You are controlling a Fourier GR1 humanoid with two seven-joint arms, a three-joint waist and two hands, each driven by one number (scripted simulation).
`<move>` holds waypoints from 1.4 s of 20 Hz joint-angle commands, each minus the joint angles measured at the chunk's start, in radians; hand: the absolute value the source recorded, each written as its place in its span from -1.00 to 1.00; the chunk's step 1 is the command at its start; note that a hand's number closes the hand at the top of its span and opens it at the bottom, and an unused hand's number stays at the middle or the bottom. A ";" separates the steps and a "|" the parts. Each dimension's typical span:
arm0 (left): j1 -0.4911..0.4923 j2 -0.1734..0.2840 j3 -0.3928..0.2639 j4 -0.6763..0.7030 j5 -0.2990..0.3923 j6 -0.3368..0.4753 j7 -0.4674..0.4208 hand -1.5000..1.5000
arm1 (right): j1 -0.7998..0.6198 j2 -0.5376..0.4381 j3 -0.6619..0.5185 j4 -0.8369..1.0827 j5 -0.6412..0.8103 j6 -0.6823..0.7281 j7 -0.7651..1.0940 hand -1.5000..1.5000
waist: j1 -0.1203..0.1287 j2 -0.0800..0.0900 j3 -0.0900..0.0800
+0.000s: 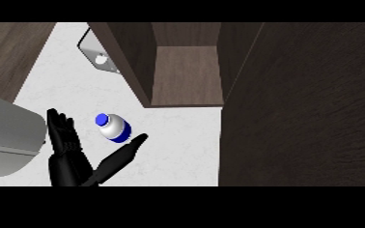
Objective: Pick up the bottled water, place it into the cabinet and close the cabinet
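The water bottle (114, 128), white with a blue cap and blue label, stands on the white counter (178, 140) in front of the cabinet's left corner. My left hand (70, 162) shows at the lower left, open, fingers pointing up and thumb stretched right. The thumb's tip lies just below and right of the bottle, and the fingers stand to its left; nothing is held. The dark wooden cabinet (187, 75) is open, and its brown inner floor is bare. Its door (292, 106) stands swung out and fills the right side. My right hand is out of sight.
A grey rounded appliance (14, 135) sits at the left edge, close to my left hand. A small silver object (100, 54) lies on the counter behind the cabinet's left wall (132, 58). Dark wood panelling (21, 53) covers the upper left corner.
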State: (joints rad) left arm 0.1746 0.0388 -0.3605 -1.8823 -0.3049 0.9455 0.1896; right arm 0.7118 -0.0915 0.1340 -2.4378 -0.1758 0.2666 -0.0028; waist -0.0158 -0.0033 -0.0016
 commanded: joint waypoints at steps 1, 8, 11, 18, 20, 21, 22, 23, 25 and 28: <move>-0.006 -0.010 0.055 0.110 0.152 -0.015 -0.147 -1.00 | 0.127 -0.009 0.018 -0.185 -0.033 0.026 0.012 -1.00 | -0.006 -0.001 -0.001; -0.025 -0.038 0.189 0.311 0.398 -0.097 -0.449 -1.00 | 0.152 -0.015 0.017 -0.201 -0.044 0.024 0.001 -1.00 | 0.000 0.001 -0.001; -0.039 -0.038 0.248 0.432 0.528 -0.136 -0.602 -1.00 | 0.194 -0.052 -0.042 -0.145 -0.080 0.087 -0.077 -1.00 | -0.008 0.000 -0.002; -0.088 -0.039 0.382 0.717 0.673 -0.338 -0.841 -1.00 | 0.236 0.000 0.057 -0.178 -0.003 0.063 -0.084 -1.00 | -0.005 0.002 -0.001; -0.156 -0.039 0.389 0.796 0.737 -0.364 -0.907 -1.00 | 0.253 -0.030 0.004 -0.153 -0.037 0.089 -0.100 -1.00 | -0.006 0.003 -0.001; -0.183 -0.039 0.390 0.831 0.765 -0.422 -0.899 -1.00 | 0.235 -0.013 0.041 -0.153 -0.004 0.085 -0.121 -1.00 | -0.011 0.003 -0.002; -0.137 -0.039 0.399 0.848 0.769 -0.486 -0.941 -1.00 | 0.266 -0.025 0.020 -0.151 -0.033 0.098 -0.127 -1.00 | -0.007 0.002 -0.001; -0.166 -0.039 0.393 0.902 0.788 -0.529 -0.979 -1.00 | 0.212 -0.006 0.042 -0.147 -0.022 0.064 -0.094 -1.00 | -0.002 0.006 -0.002; -0.198 -0.039 0.349 0.959 0.843 -0.504 -1.021 -1.00 | 0.331 -0.029 0.027 -0.158 -0.018 0.121 -0.175 -1.00 | -0.019 0.001 -0.001; -0.245 -0.039 0.392 1.081 0.864 -0.603 -1.081 -1.00 | 0.278 -0.037 0.003 -0.153 -0.044 0.105 -0.135 -1.00 | -0.004 0.004 0.000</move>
State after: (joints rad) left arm -0.0366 0.0005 0.0286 -0.9232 0.5007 0.4245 -0.8028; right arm 0.9526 -0.1068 0.1669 -2.4674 -0.1518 0.3662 -0.1891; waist -0.0246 0.0003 -0.0028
